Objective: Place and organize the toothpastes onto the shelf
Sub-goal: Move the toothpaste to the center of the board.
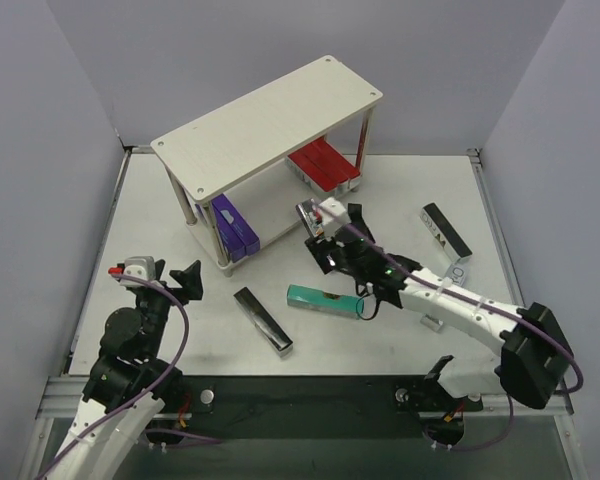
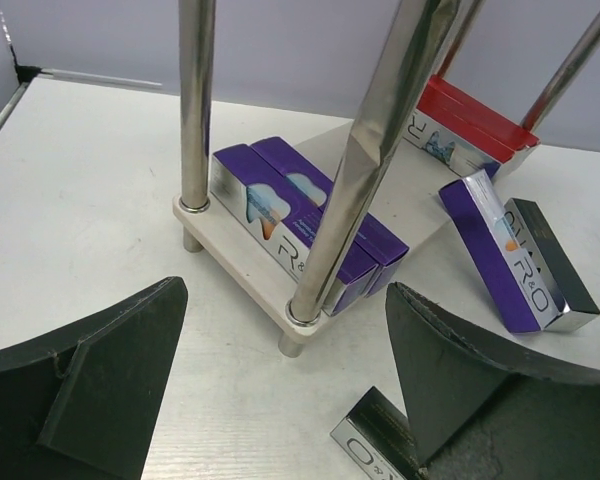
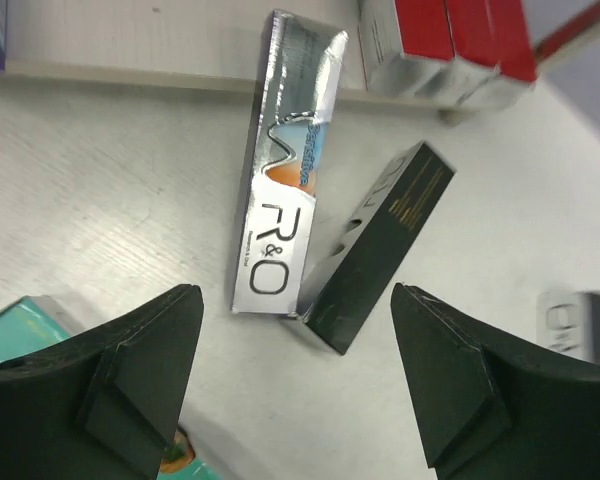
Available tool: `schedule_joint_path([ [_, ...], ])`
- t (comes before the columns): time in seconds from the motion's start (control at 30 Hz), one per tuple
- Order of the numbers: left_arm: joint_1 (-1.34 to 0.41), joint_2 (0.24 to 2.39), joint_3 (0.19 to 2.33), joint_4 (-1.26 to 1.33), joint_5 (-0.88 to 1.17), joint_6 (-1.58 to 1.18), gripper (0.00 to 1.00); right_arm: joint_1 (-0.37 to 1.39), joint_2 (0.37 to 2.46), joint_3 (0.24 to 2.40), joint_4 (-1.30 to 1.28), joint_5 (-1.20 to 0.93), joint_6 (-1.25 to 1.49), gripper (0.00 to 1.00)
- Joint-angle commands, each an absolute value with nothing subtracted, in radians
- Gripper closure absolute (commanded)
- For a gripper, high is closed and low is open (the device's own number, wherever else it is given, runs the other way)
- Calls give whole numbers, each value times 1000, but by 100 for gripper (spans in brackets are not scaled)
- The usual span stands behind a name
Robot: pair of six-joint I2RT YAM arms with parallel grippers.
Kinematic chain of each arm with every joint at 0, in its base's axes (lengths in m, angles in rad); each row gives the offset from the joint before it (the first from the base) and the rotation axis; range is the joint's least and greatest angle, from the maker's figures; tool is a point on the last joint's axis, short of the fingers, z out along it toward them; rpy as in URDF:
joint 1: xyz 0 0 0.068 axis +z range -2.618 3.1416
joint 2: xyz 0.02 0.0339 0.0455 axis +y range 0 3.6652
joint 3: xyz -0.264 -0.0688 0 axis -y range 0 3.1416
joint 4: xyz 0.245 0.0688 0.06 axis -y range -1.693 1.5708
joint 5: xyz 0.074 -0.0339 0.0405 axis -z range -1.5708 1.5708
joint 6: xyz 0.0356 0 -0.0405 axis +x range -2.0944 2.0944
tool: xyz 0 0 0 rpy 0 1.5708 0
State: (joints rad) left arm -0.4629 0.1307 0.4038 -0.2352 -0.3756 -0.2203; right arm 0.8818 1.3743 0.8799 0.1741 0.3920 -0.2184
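Note:
The shelf [image 1: 270,120] stands at the back centre. Purple toothpastes [image 1: 235,228] lie on the left of its lower board and red ones [image 1: 325,165] on the right. A silver-faced purple carton [image 3: 285,230] and a black carton [image 3: 375,250] lie touching on the table in front of the lower board [image 3: 130,40]. My right gripper [image 3: 295,370] is open and empty just above them [image 1: 320,240]. A teal carton [image 1: 325,300] and a black carton [image 1: 262,320] lie nearer. My left gripper [image 1: 185,280] is open and empty by the shelf's left front leg [image 2: 355,160].
Another black carton [image 1: 446,230] lies on the table at the right, with a silver-faced carton beside it. The shelf's metal legs [image 2: 195,100] stand close in front of the left gripper. Grey walls close in the table on three sides.

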Motion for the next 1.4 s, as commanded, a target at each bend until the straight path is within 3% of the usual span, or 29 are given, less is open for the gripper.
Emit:
schedule_joint_path([
  [0.0, -457, 167, 400, -169, -287, -195, 8, 666, 1255, 747, 155, -172, 182, 23],
  [0.23, -457, 235, 405, -144, -201, -180, 8, 462, 1298, 657, 475, -523, 414, 23],
  [0.47, -457, 255, 407, -140, -161, -170, 8, 404, 1465, 698, 626, -591, 471, 23],
  [1.37, -459, 285, 405, -126, -118, -166, 8, 328, 1513, 811, 174, -355, 299, 19],
])
